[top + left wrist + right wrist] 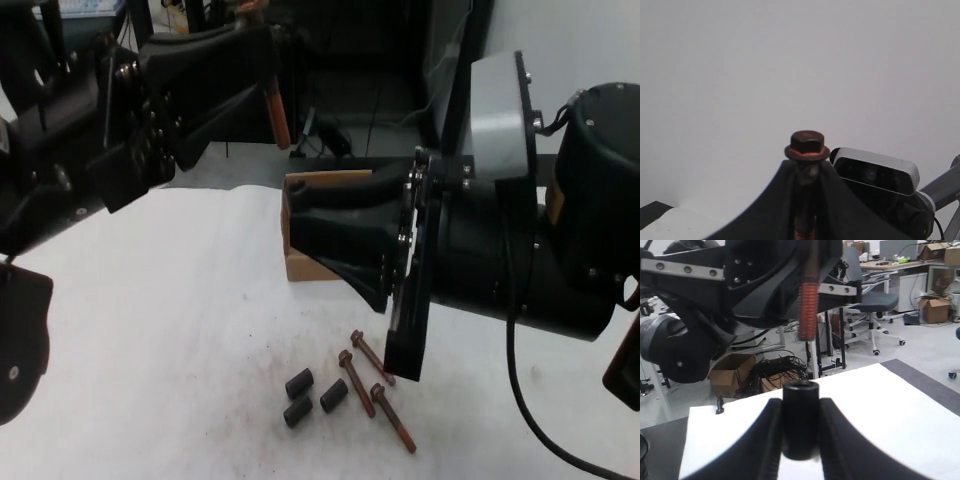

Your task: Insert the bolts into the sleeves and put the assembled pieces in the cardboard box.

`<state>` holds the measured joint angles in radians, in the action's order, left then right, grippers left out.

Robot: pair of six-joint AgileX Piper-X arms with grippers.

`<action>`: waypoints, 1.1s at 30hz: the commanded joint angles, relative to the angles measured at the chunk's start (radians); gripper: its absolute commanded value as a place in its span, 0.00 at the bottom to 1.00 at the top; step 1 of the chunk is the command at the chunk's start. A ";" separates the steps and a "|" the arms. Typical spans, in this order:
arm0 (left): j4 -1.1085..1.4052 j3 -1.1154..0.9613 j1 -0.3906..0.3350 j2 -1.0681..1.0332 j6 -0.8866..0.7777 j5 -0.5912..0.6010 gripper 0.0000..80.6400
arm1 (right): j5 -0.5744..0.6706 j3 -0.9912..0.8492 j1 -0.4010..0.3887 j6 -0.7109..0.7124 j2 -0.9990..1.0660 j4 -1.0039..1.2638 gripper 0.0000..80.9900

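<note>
One bolt (808,310) hangs just above the sleeve (800,412), not touching.

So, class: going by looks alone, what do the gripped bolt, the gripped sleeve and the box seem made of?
Gripped bolt: probably steel, with a dull reddish-brown coating or rust; hex flange head, cut threads.
Gripped sleeve: matte black bored cylinder; blackened metal or plastic, cannot tell.
Cardboard box: plain matte brown cardboard.

Black arm housing (480,250), fitted with a grey camera plate (497,110) (screws are seen on its edge) and trailed by a black cable (513,365).
</note>
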<state>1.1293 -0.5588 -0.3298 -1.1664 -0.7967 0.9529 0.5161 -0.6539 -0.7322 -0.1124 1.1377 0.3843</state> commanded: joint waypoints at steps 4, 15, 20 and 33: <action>0.017 -0.003 -0.002 0.004 0.004 0.035 0.00 | -0.055 -0.013 -0.003 0.011 -0.002 0.024 0.01; 0.002 -0.003 -0.002 0.004 0.009 0.035 0.00 | -0.055 -0.026 -0.003 0.008 -0.002 0.002 0.01; -0.020 -0.003 -0.002 0.004 0.012 0.035 0.00 | -0.041 -0.026 -0.003 0.008 -0.002 0.002 0.01; -0.019 -0.003 -0.002 -0.020 0.012 0.023 0.00 | -0.037 -0.026 -0.003 -0.027 -0.002 0.002 0.01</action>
<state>1.0991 -0.5588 -0.3298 -1.1740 -0.7854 0.9812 0.4696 -0.6644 -0.7322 -0.1354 1.1377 0.3810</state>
